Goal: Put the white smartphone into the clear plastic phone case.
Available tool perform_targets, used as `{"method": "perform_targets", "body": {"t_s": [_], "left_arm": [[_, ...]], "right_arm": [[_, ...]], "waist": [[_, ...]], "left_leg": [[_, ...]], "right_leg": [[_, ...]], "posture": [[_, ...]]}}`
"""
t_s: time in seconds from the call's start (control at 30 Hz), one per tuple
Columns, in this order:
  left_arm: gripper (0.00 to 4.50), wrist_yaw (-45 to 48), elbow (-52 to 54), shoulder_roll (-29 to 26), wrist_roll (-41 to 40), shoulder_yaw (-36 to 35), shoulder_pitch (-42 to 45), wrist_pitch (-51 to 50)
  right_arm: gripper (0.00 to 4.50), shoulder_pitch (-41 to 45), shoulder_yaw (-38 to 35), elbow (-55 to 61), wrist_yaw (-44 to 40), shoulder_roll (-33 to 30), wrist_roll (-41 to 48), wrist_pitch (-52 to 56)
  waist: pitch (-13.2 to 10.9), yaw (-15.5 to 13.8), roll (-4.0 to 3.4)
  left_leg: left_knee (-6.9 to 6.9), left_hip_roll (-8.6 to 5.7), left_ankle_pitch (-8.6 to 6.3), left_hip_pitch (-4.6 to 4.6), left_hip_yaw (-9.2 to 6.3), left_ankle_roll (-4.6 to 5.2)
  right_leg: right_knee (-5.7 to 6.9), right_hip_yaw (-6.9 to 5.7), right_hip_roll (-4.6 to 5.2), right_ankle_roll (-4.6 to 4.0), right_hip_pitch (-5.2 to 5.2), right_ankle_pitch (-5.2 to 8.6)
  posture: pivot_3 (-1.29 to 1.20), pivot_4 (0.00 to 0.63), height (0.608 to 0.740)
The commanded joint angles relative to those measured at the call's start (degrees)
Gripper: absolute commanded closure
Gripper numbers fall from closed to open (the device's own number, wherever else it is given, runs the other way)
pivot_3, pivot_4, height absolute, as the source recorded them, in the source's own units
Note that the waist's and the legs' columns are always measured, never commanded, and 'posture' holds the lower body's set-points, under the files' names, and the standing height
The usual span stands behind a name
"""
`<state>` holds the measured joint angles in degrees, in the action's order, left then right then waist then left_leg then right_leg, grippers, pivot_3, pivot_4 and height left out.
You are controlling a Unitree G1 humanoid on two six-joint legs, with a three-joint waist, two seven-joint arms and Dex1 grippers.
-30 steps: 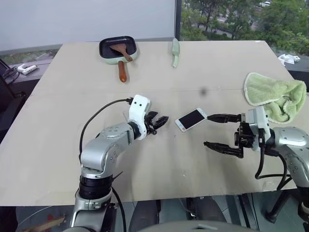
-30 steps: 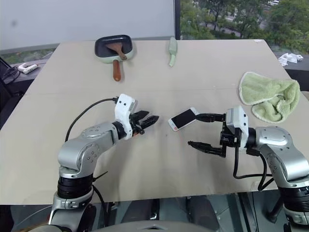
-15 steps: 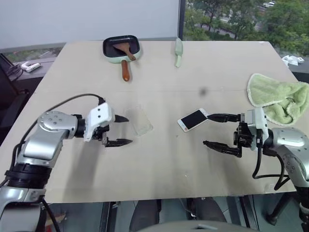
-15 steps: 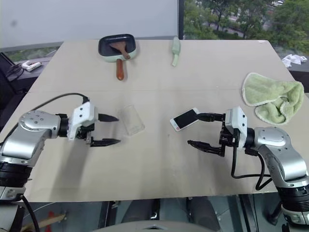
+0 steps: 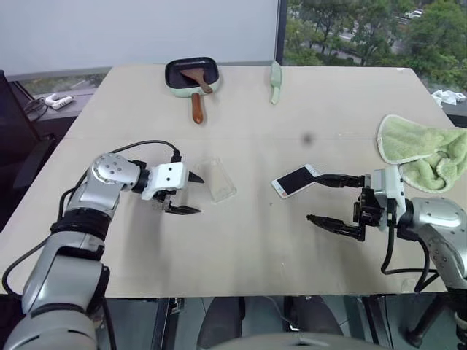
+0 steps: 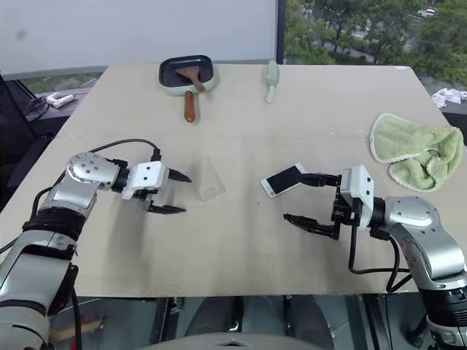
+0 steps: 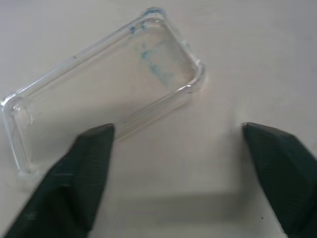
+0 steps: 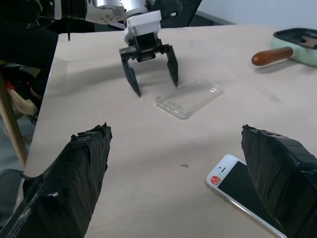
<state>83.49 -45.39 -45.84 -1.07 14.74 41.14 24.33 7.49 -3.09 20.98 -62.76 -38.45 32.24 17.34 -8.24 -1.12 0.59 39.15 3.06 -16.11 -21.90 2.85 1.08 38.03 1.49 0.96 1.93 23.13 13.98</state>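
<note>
Open left claw [image 5: 191, 194] beside clear plastic phone case [image 5: 221, 182] — white smartphone [image 5: 295, 180] apart.

Soft daylight is coming in through the window [image 5: 365, 33] beyond the table [image 5: 241, 248], lighting the scene evenly and brightly. Shadows are lying faint and short; the left gripper [image 5: 187, 193] is casting a pale smudge on the tabletop beneath it. The case [image 7: 99, 84] is catching thin glossy highlights along its rim in the left wrist view, where the near fingers [image 7: 74, 183] are blurring out of focus. The trees outside are looking slightly washed out.
</note>
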Motion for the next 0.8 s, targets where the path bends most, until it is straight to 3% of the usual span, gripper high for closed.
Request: {"method": "perform_targets", "body": {"t_s": [0.03, 0.23, 0.57, 0.8], "left_arm": [[1.94, -3.1, -5.0, 0.8, 4.6, 1.1, 1.9, 2.4], [4.36, -2.6, -5.0, 1.6, 4.2, 0.9, 2.9, 2.7], [4.45, 0.1, 5.2, 4.8, -2.4, -2.7, 0.1, -7.9], [4.45, -2.0, 13.1, 7.2, -4.2, -3.5, -2.5, -14.7]], "right_arm": [[0.00, 0.2, -1.4, 2.5, 0.7, -0.3, 1.3, -0.2], [0.00, 0.2, -1.2, 2.6, 0.9, -0.3, 1.5, -0.2], [0.00, 0.6, -0.5, 2.6, 1.1, 0.1, 1.3, -0.2], [0.00, 0.5, -0.3, 2.6, 1.3, 0.2, 1.0, -0.3]], "waist": [[0.1, 0.0, -0.20], [0.3, 0.0, -0.32], [0.1, -0.3, -0.11], [0.0, 0.7, 0.10]], "left_leg": [[0.00, 0.00, 0.00, 0.22, -0.05, 0.00], [0.06, 0.00, 0.02, 0.37, -0.13, 0.02], [0.05, -0.02, 0.01, -0.03, -0.16, 0.02], [0.11, 0.00, 0.01, -0.88, -0.17, 0.03]], "right_leg": [[-0.01, -0.02, 0.00, -0.04, -0.25, 0.10], [-0.02, 0.03, -0.03, -0.05, -0.53, 0.12], [-0.17, -0.01, 0.00, 0.06, -0.27, -0.01], [-0.08, 0.04, -0.07, 0.12, 0.61, -0.07]], "posture": [[0.00, 0.150, 0.740], [0.00, 0.150, 0.740], [0.00, 0.150, 0.740], [0.00, 0.150, 0.740]]}}
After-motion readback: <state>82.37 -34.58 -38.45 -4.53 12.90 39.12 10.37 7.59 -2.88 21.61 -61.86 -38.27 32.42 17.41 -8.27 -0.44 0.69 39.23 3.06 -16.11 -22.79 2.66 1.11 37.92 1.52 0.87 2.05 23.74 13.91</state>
